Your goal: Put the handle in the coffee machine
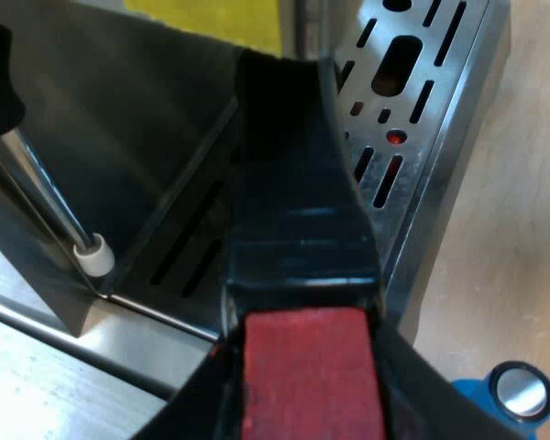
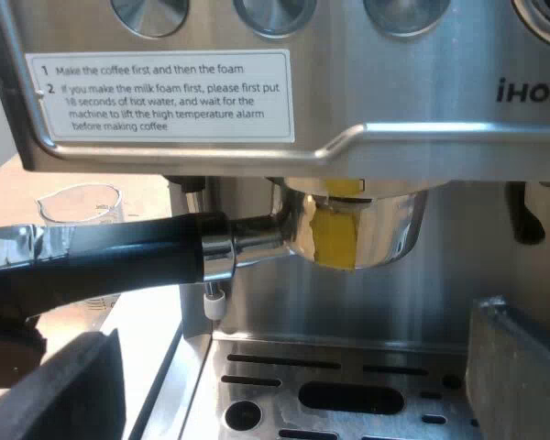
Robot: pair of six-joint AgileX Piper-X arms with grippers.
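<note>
The left gripper [image 1: 304, 376] clamps its two black fingers [image 1: 194, 403] on either side of the handle [image 1: 293, 192], close to its red end. The right gripper [image 2: 293, 367] is held level, its fingers [image 2: 522, 367] spread wide apart

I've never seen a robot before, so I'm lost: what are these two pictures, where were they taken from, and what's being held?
Each picture comes from a camera riding on one of the robot's two arms, looking past its gripper. In the left arm's view, the left gripper is shut on the dark, red-ended handle of the metal holder, above the drip tray of the espresso machine; a blue tamper stands on the table nearby. The right arm's view faces the machine's front: the holder sits up under the brewing head, a measuring glass stands beyond the handle, and the right gripper hangs open and empty.
</note>
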